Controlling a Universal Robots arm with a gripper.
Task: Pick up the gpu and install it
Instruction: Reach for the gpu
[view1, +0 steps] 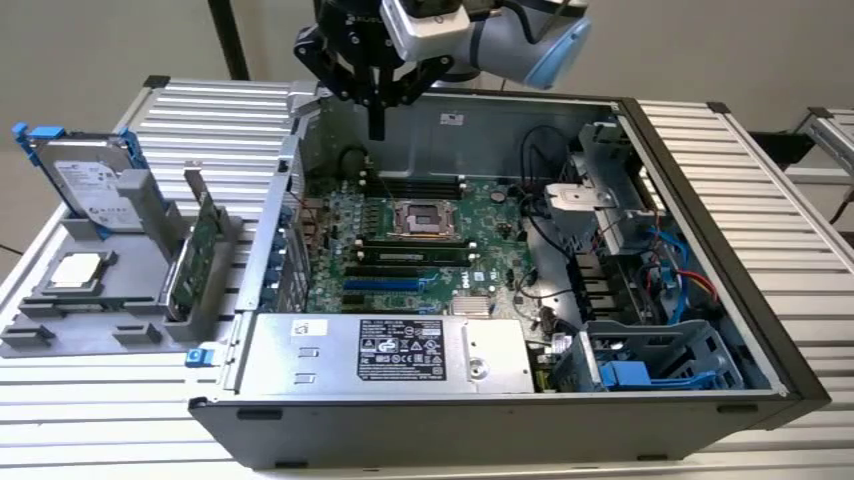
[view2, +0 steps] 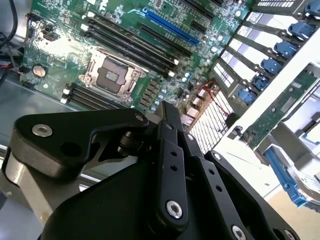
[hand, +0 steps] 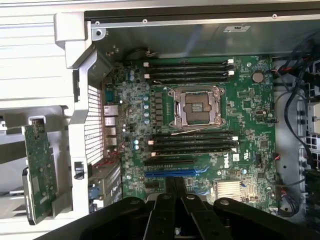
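Observation:
The gpu (view1: 198, 250) is a thin green card standing on edge in a grey holder on the exterior view's left, outside the open computer case. It also appears in the first wrist view (hand: 40, 170), beside the case wall. My gripper (view1: 378, 122) hangs above the far edge of the case, well apart from the gpu, and over the motherboard (view1: 400, 250). Its black fingers are pressed together with nothing between them, as both wrist views (hand: 175, 186) (view2: 167, 109) show. A blue expansion slot (hand: 170, 173) lies on the motherboard just ahead of the fingertips.
A silver hard drive with blue rails (view1: 87, 185) and a processor chip (view1: 74, 272) rest in the grey holder beside the gpu. Inside the case are an open processor socket (hand: 195, 107), a power supply (view1: 387, 350), loose cables (view1: 641, 270) and drive cages (view1: 654, 360).

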